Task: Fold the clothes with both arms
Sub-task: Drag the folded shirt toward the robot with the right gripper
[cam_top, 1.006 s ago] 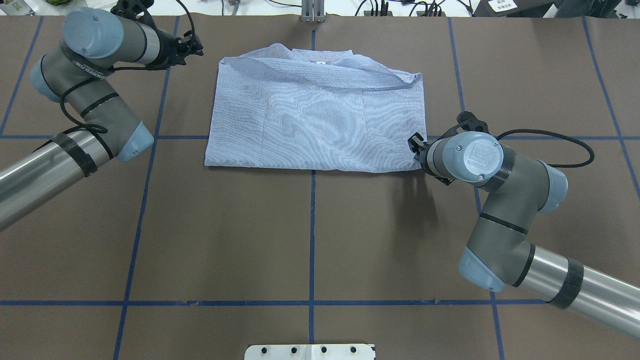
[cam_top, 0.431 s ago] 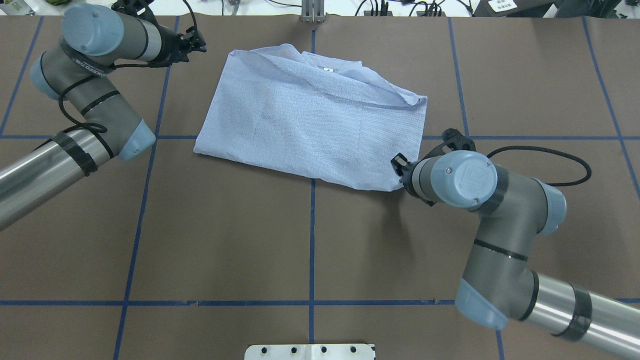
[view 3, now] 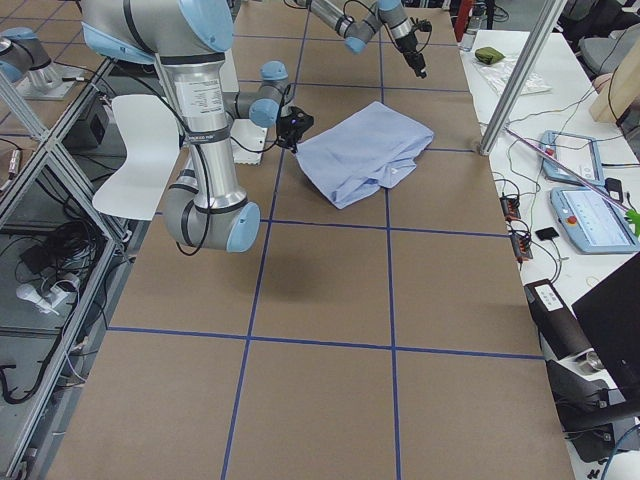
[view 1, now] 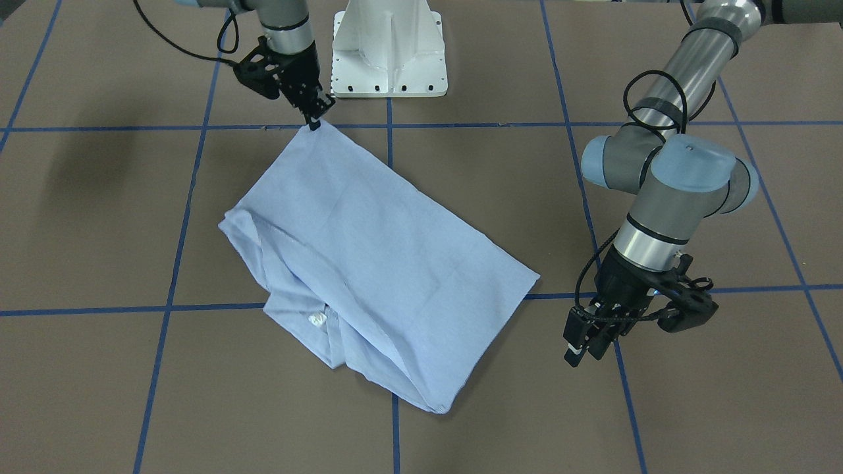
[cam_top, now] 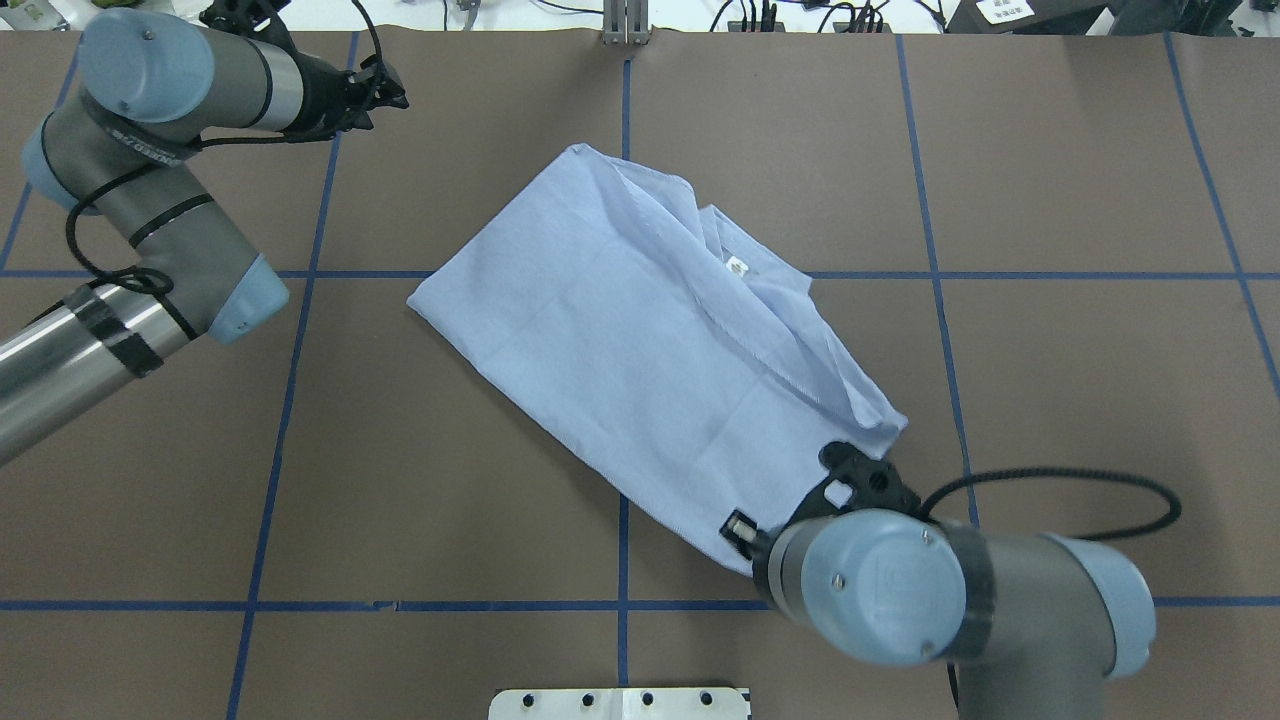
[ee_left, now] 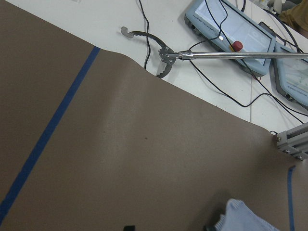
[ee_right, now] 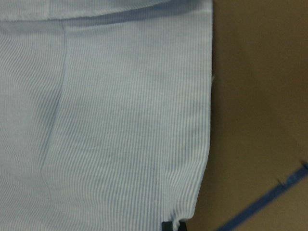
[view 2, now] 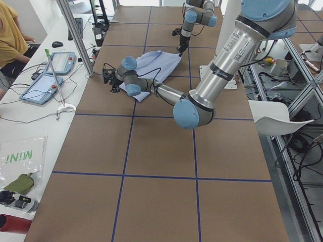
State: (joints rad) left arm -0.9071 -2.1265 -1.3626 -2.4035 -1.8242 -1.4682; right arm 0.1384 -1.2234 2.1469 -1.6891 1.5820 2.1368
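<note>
The light blue striped shirt lies folded on a diagonal across the brown table, collar and white neck label showing at its upper right edge. My right gripper is shut on the shirt's near corner, close to the robot's base; the front view shows that gripper pinching the corner, and the right wrist view shows striped cloth at the fingertips. My left gripper hangs open and empty at the far left, apart from the shirt; seen from the front, it is beside the shirt's other corner.
Blue tape lines grid the table. The white pedestal base stands at the near edge. An operators' bench with tablets, cables and a reacher tool runs along the far side. A seated person is there.
My right gripper has dragged its shirt corner toward the robot's base, swinging the shirt from square to diagonal. The left arm has shifted slightly leftward and stays off the shirt.
</note>
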